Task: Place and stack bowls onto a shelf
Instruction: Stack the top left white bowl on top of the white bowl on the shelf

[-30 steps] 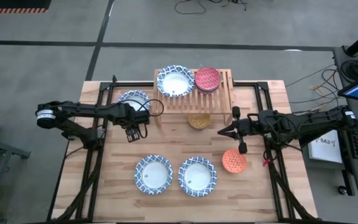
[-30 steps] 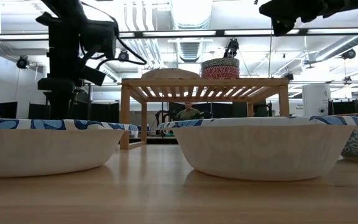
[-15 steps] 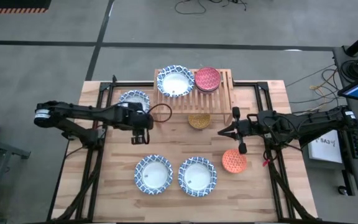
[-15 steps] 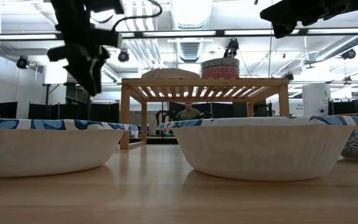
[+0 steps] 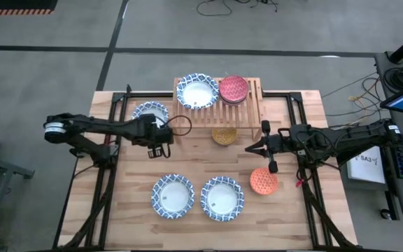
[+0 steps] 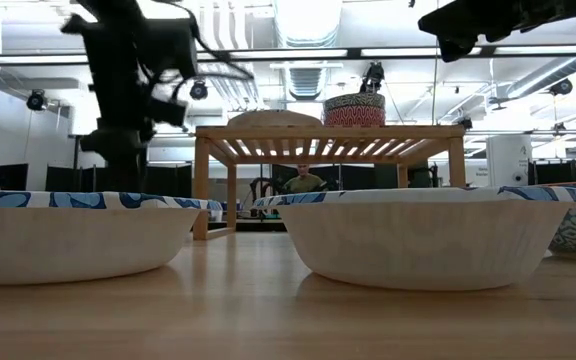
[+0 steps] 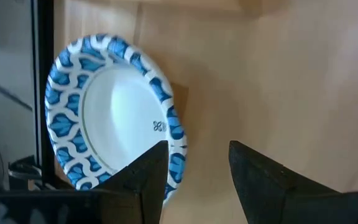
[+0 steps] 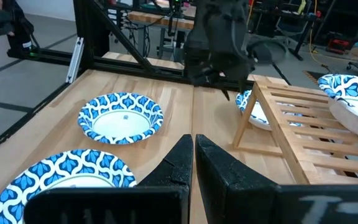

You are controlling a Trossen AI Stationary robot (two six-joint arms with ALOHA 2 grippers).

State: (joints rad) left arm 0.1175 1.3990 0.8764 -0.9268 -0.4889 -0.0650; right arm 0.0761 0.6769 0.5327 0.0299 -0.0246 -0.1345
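Left claw [image 5: 161, 149] parted, gripping nothing, hovering above bare tabletop [image 5: 138, 178]. Just behind it and a little outward toward the table edge: a blue-and-white bowl [image 5: 150, 113], resting on the wood beside the shelf [image 5: 247, 105]. In the left wrist view, that same bowl [image 7: 114, 146] lying just past the tip of one finger [image 7: 146, 171], not between the two; plain wood in the gap. Shelf off to the inner side of the left claw, toward the table's back middle. On its slats, a blue-and-white bowl [image 5: 197, 92] and a red bowl [image 5: 233, 89] side by side, touching or nearly so. Mustard bowl [image 5: 224, 136] on the table at the shelf's front edge, partly tucked under it, between the two claws. Nearer the front than the left claw, well apart from it: two more blue-and-white bowls [image 5: 173, 196] [image 5: 222, 198] side by side, close together.

Right claw [image 5: 249, 149] pressed shut, empty, held in the air well above the table, pointing toward the middle. Orange bowl [image 5: 263, 181] on the table just in front of it. In the right wrist view, closed fingers [image 8: 178, 163] meeting in a thin seam, the front pair of patterned bowls below and beyond them, the left arm and the shelf [image 8: 303, 124] farther off. From table level, the shelf [image 6: 328, 135] with the red bowl [image 6: 354, 109] on top.
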